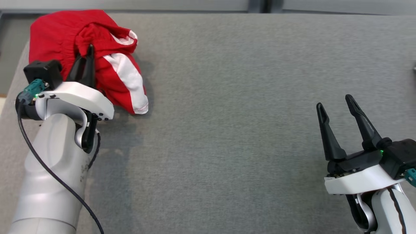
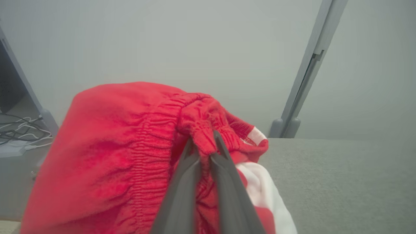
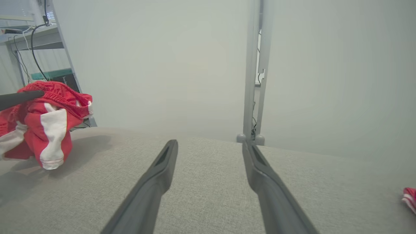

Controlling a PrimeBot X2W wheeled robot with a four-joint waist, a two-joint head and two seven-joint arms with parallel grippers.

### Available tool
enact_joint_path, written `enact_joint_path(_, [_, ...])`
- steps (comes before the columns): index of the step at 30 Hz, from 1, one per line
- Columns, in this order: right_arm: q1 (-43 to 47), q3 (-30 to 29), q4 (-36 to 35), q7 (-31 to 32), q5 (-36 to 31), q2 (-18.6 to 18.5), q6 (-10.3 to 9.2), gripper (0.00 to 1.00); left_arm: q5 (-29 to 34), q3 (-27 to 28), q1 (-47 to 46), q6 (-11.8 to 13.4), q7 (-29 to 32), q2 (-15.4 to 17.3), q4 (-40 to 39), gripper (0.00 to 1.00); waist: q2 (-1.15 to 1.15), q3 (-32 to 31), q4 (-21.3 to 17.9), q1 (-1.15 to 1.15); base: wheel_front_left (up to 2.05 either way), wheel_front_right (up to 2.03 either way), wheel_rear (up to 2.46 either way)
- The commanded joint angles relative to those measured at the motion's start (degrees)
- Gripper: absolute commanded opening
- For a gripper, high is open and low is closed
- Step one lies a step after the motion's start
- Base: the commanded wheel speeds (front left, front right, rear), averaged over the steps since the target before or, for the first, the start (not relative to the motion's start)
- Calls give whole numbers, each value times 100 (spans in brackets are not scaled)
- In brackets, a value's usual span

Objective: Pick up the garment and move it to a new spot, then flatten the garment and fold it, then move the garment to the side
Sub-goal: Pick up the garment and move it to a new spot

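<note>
Left tool (image 1: 90, 48) pinches the waistband (image 2: 198, 130) of the soft, floppy garment (image 1: 55, 35) at ten o'clock, likely a firm hold; right tool (image 1: 334, 101) spread.

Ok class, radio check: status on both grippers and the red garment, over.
Left gripper shut on garment, hanging bunched at far left. Right gripper open, empty, over grey surface. Nothing between them.
</note>
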Motion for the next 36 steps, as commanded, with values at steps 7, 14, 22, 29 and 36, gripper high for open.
enact_joint_path(7, [137, -198, -77, -32, -1, 154, -2, 100, 42, -358, 498, -41, 107, -121, -897, 0, 0, -557, -985, 0, 0, 0, 0])
enact_joint_path(14, [213, -247, -120, -32, 35, 290, -2, 100, 23, -834, 893, -46, 452, -225, -1700, 0, 0, -610, -1655, 0, 0, 0, 0])
enact_joint_path(22, [217, -320, -139, -32, 58, 397, -2, 100, 60, -1537, 1172, -49, 619, -253, -2160, 0, 0, -592, -2128, 0, 0, 0, 0])
enact_joint_path(29, [215, -335, -147, -32, 61, 449, -2, 100, -144, -2076, 1270, -49, 703, -280, -2185, 0, 0, -564, -2319, 0, 0, 0, 0])
enact_joint_path(36, [219, -320, -145, -32, 45, 502, -2, 100, -440, -2112, 1489, 84, 1098, -314, -1649, 0, 0, -492, -2311, 0, 0, 0, 0])
